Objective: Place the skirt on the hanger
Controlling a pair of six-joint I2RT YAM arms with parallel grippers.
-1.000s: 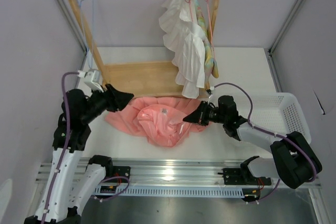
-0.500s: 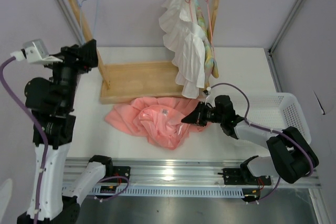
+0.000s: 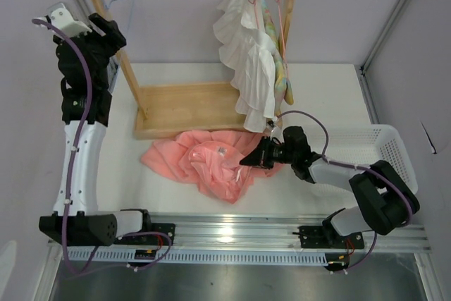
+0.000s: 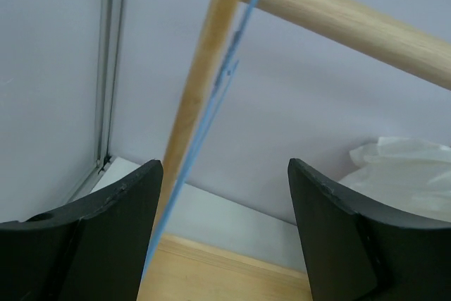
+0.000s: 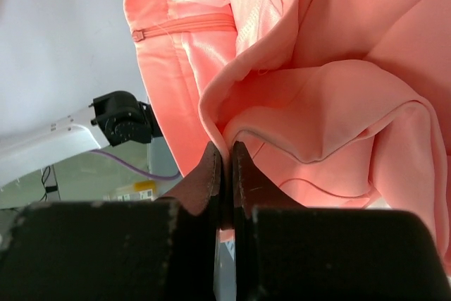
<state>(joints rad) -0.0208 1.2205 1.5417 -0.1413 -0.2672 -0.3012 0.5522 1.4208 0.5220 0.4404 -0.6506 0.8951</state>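
We're up high with the left gripper (image 4: 225, 174) at the far-left corner — jaws spread wide, the light-blue hanger (image 4: 201, 132) just ahead, its wire running along the upright of the wooden rack (image 3: 187, 103). The skirt (image 3: 204, 160) lies crumpled mid-counter toward the near edge, in front of the rack's base — our right gripper (image 5: 224, 149) is pressed together, pinching a fold on its right side.
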